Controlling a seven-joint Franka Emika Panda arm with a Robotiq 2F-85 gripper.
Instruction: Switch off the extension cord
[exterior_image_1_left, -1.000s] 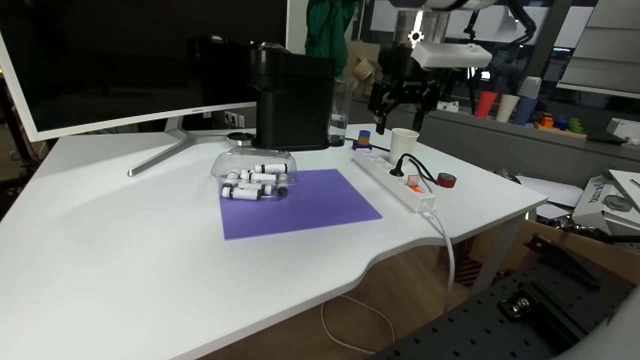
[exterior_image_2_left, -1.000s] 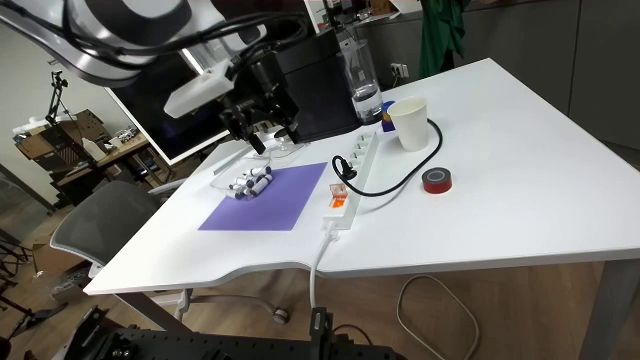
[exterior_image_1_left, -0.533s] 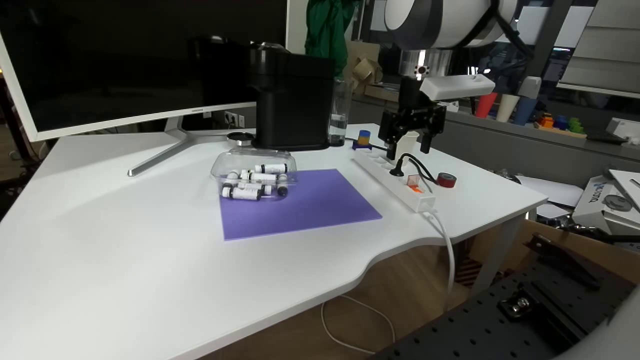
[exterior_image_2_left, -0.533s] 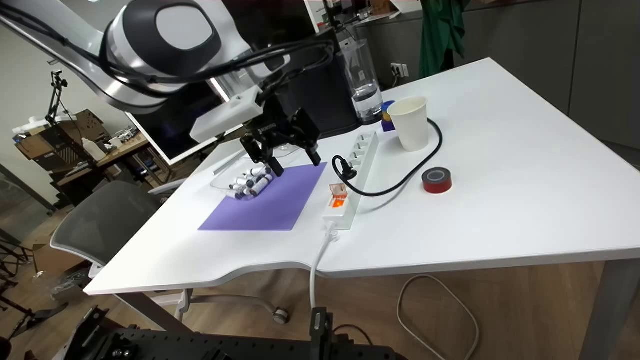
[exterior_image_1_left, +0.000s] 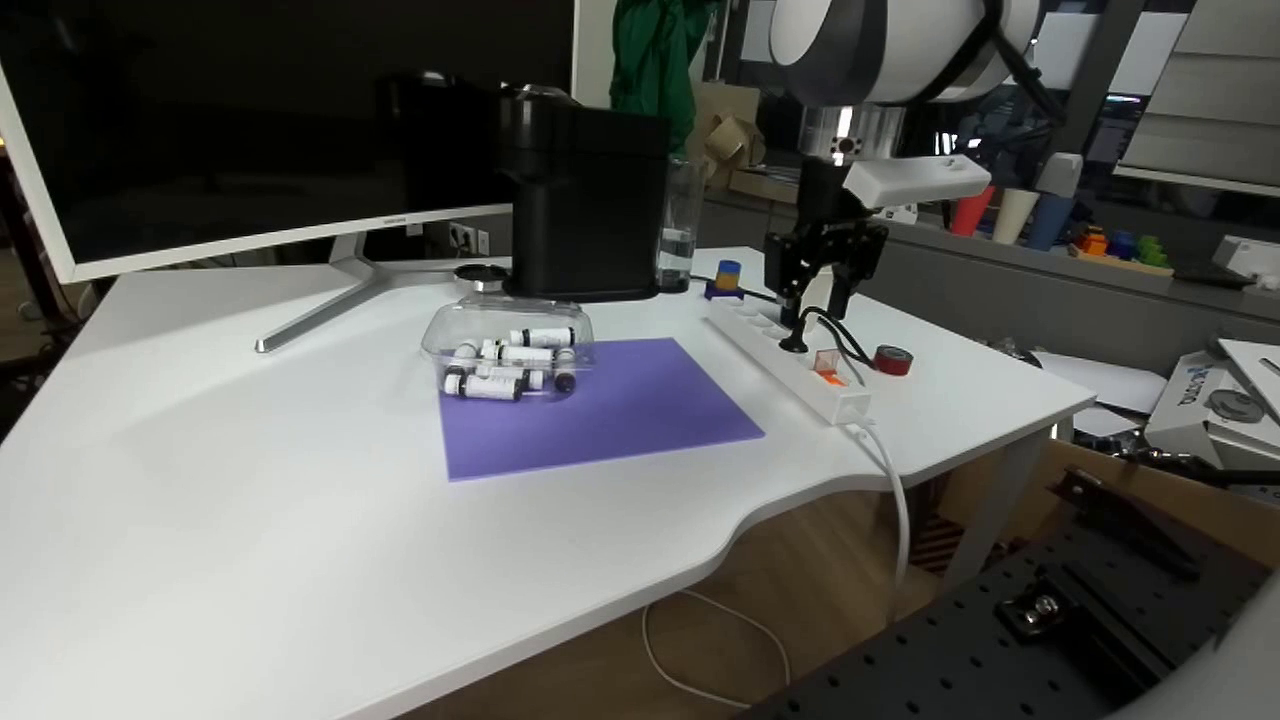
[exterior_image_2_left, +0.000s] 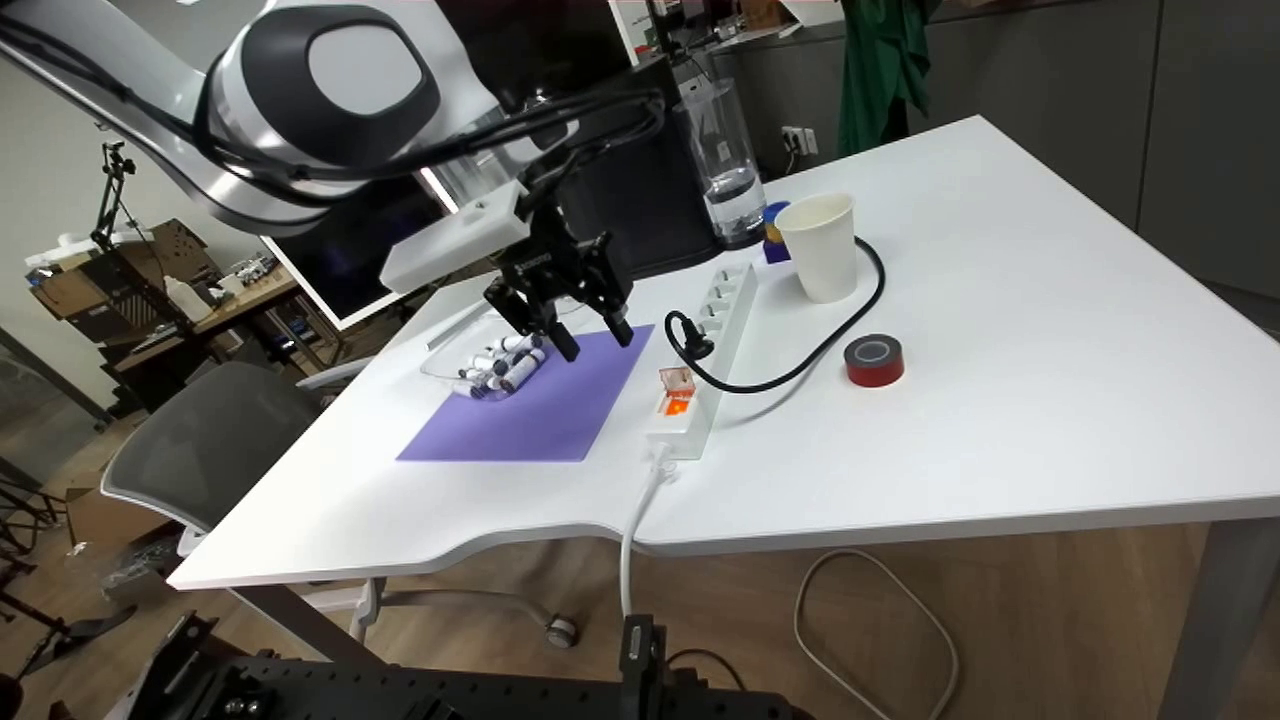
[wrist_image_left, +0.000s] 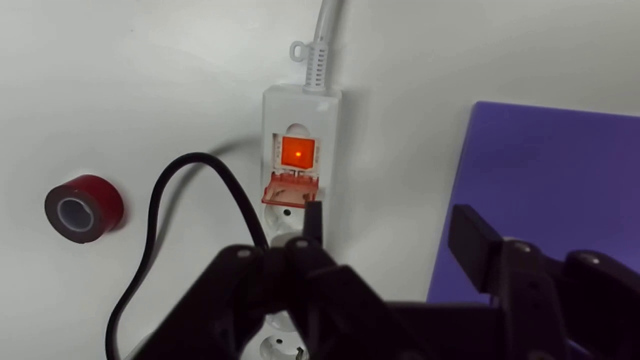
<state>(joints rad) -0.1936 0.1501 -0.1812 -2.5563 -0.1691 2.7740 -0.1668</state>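
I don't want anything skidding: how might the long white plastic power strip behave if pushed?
The long white plastic power strip is probably stiff, its body one straight bar. It might slide, as it looks unfastened on the smooth white tabletop. Tipping seems less likely, since it lies low and flat.

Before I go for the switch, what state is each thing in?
Gripper: open, holding nothing
Switch: lit orange, apparently on
Switch cover: flipped open
Black plug: seated in extension cord
White cup: upright
Tape roll: lying flat
Clear cylinder: partly filled
Clear container: holding vials
Monitor: screen dark
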